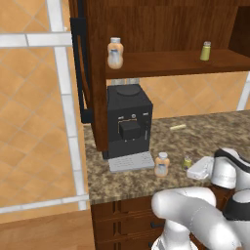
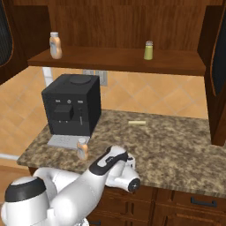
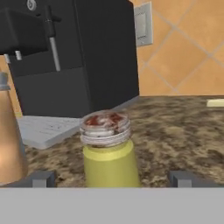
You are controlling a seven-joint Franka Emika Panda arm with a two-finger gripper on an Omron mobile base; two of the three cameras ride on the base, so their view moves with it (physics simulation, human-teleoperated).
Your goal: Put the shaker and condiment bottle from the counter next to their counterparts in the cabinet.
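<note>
The shaker [image 3: 107, 153], yellow-green with a grey cap, stands upright on the granite counter [image 3: 175, 131]. It sits between my fingertips [image 3: 43, 178], and the gripper [image 3: 113, 179] is open around it without gripping. From the left base view the shaker [image 1: 188, 162] is just left of the gripper [image 1: 194, 167]. The peach-orange condiment bottle [image 1: 162, 164] stands a little further left, near the coffee machine's tray. On the cabinet [image 1: 171, 63] shelf stand the counterparts: a matching bottle [image 1: 115, 52] at the left and a matching shaker [image 1: 206, 51] at the right.
A black coffee machine [image 1: 128, 122] stands on the counter under the shelf's left end, its grey drip tray [image 1: 131, 161] in front. A pale yellow stick [image 1: 178, 127] lies further back. The cabinet door [image 1: 82, 68] hangs open at the left.
</note>
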